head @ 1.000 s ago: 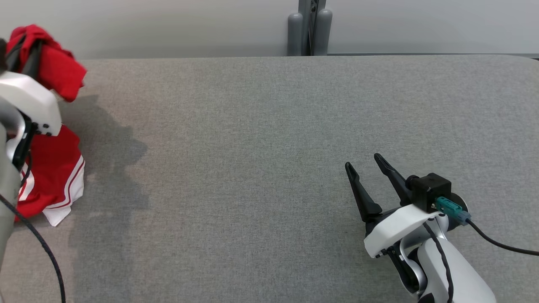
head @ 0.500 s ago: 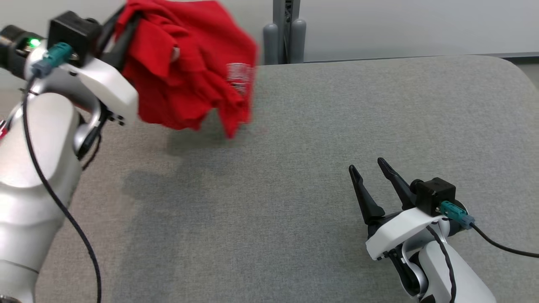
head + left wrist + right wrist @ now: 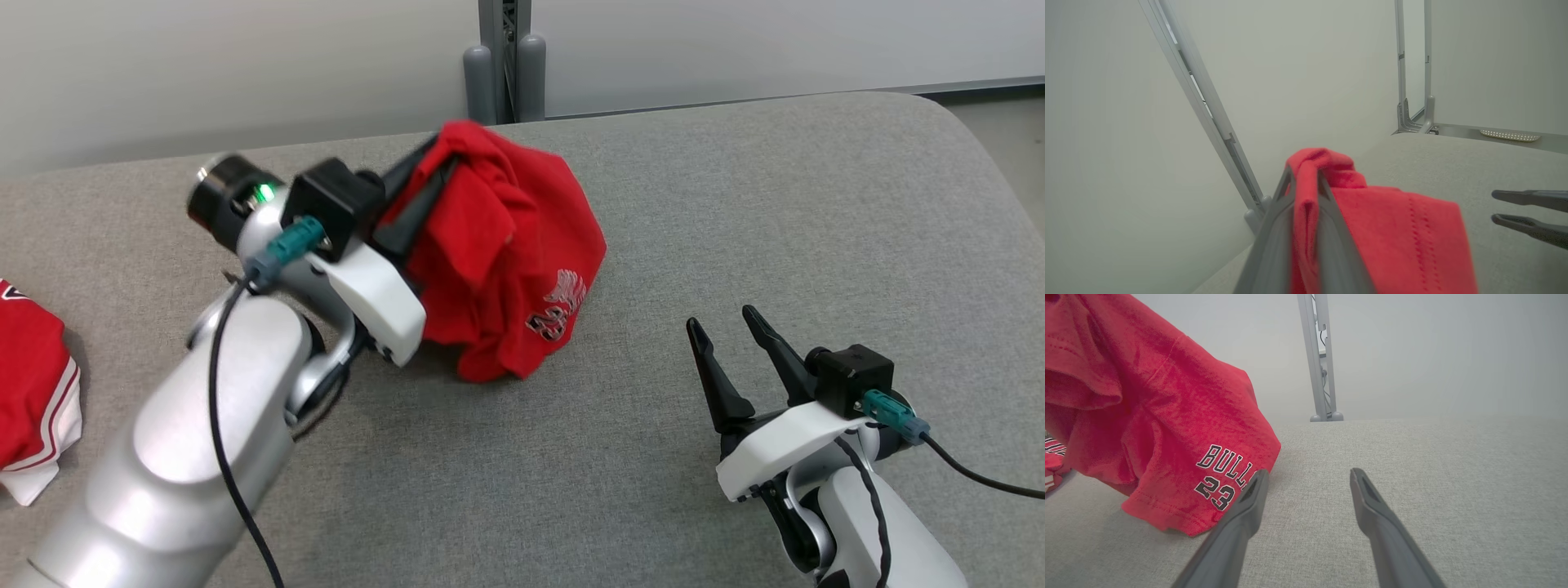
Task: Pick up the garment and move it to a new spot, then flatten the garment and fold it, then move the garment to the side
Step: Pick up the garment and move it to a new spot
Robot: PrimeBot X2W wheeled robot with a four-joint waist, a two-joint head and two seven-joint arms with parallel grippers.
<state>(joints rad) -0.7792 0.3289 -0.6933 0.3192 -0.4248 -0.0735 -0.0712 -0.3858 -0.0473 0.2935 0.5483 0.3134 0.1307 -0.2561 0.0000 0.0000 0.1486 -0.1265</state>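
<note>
1. Red garment [image 3: 506,245] hangs in a bunch from the left gripper [image 3: 441,155], above the middle of the grey fabric-covered table [image 3: 735,204] and toward its far edge.
2. The left gripper's two dark fingers are pressed together on a fold at the top of the cloth. In the left wrist view that fold rises between the fingers and spills over their tips.
3. From the pinch, the rest of the garment droops down and to the right of the gripper. Its lowest hem hangs in the air above the table.
4. Black and white lettering [image 3: 1220,477] sits near the hem, reading "BULL" above "23". The end of the word is hidden behind a finger of the right gripper [image 3: 722,318].
5. The right gripper sits low over the near right part of the table. Its fingers are spread wide with nothing between them and point away from the robot. In the head view it stands clearly apart from the garment, with bare table between them.
6. A second red piece with white trim [image 3: 33,400] lies on the table at the far left, well apart from the held garment.
7. A grey metal post [image 3: 504,57] stands behind the table against a pale wall [image 3: 245,73].
</note>
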